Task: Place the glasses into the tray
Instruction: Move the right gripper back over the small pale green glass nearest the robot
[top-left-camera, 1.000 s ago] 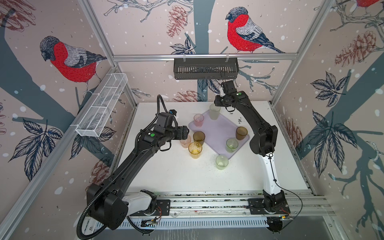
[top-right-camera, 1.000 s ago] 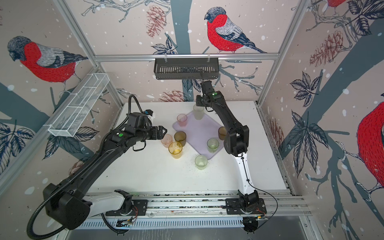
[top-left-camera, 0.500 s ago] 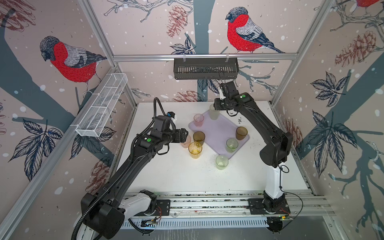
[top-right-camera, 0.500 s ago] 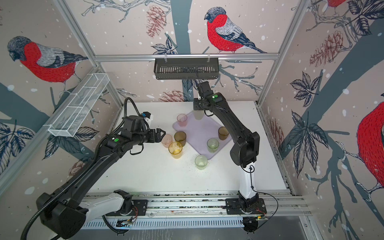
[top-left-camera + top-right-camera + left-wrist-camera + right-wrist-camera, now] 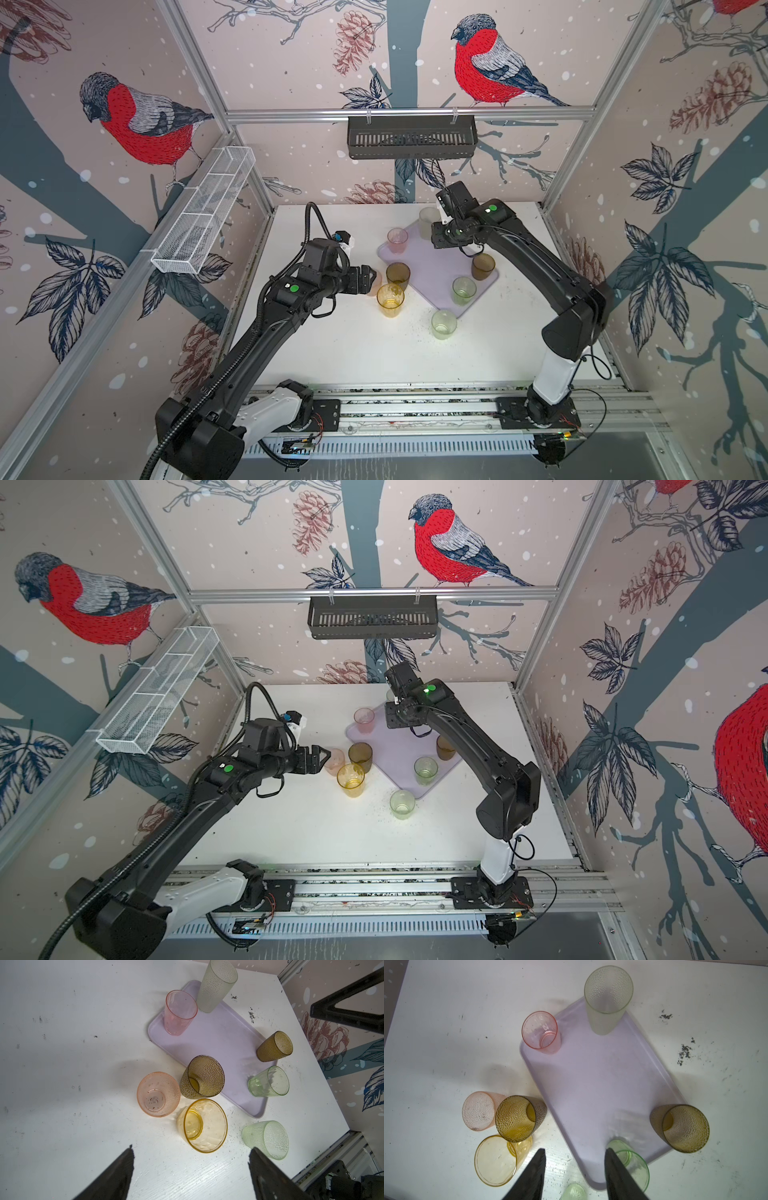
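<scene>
Eight glasses [image 5: 204, 1125], four in the tray [image 5: 218, 1043] and four beside it, look light and slick, best pinched across the wall; left gripper [image 5: 319, 757] spread wide, right gripper [image 5: 575, 1150] half parted, both empty

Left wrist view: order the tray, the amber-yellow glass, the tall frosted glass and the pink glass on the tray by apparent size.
1. tray
2. amber-yellow glass and tall frosted glass: about alike, amber nearer the camera: unranked
3. pink glass on the tray
</scene>
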Tool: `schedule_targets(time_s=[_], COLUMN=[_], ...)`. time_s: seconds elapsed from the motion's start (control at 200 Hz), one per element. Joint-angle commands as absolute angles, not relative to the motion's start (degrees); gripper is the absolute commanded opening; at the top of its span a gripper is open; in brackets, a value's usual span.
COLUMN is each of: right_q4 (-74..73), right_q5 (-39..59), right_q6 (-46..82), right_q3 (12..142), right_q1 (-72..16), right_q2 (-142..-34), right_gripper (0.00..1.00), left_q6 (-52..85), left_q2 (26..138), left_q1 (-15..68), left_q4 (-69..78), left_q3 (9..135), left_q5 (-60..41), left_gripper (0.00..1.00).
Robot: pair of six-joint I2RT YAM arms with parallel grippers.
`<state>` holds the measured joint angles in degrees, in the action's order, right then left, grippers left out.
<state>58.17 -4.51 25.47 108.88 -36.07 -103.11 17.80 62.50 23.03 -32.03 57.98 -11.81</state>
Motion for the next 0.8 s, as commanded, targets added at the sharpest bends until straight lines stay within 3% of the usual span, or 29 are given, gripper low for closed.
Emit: schedule_targets(time_s=[0.0, 0.795], right_q4=[60.43, 63.35], right_q5=[-5.4, 0.92], right_q6=[27.41, 34.68], right_q3=[106.75, 86.66], right_q1=[-37.22, -43.99], right_q2=[-100.74, -88.51], right_gripper=[0.48, 0.43], left_q6=[16.85, 15.69], left_q2=[61.83, 58.99], left_q1=[22.94, 24.69], left_q4=[-31.32, -31.31], left_q3=[57.48, 54.03], left_q5=[-12.72, -17.8], left_gripper=[0.87, 0.89])
